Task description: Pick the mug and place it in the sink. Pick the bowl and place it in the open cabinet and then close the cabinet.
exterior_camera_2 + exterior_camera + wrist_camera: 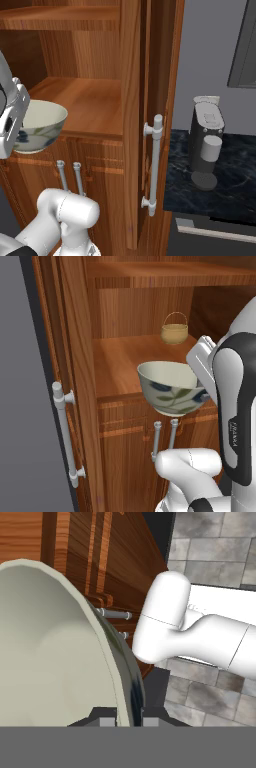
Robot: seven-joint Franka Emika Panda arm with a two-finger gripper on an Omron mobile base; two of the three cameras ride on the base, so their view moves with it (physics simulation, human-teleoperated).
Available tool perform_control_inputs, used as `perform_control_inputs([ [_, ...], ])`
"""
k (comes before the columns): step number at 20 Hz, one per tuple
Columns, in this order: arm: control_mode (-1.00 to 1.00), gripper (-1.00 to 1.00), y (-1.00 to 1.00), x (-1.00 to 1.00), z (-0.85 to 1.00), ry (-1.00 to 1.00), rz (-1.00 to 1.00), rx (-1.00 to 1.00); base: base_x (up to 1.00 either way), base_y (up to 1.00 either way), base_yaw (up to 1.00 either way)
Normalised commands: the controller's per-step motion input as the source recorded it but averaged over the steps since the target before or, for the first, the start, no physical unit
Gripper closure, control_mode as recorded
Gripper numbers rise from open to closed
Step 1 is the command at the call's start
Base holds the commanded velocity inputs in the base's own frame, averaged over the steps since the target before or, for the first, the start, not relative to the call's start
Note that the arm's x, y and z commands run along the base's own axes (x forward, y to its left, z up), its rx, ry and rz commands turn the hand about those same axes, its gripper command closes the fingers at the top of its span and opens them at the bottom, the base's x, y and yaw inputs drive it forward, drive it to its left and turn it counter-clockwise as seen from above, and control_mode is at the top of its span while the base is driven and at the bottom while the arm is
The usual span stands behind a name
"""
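Observation:
The cream bowl (167, 388) with its dark leaf pattern hangs upright in the air, just in front of the open cabinet's middle shelf (120, 356) and about level with its front edge. My gripper (194, 375) is shut on the bowl's right rim. From the right base view the bowl (40, 120) sits left of centre with the gripper (21, 129) on its near side. In the hand view the bowl's wall (50, 652) runs down between the two fingertips of the gripper (127, 719). The mug and the sink are out of view.
A small woven basket (174, 330) stands at the back of the same shelf. Both cabinet doors stand open, the left door (75, 381) and the right door (132, 125), with long bar handles (155, 165). Below is a lower cupboard (125, 456). A coffee machine (206, 142) stands on the dark counter (230, 175).

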Motion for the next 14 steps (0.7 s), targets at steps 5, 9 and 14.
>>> perform_control_inputs([
  [5, 1.00, 1.00, 0.00, 0.00, 0.00, 0.00, 0.00, 0.00, -0.01, -0.14, 0.00],
  [9, 1.00, 1.00, 0.00, 0.00, 0.00, 0.00, 0.00, 0.00, -0.59, -0.02, 0.00],
  [14, 1.00, 1.00, 0.00, 0.00, 0.00, 0.00, 0.00, 0.00, -0.67, 0.00, 0.00],
])
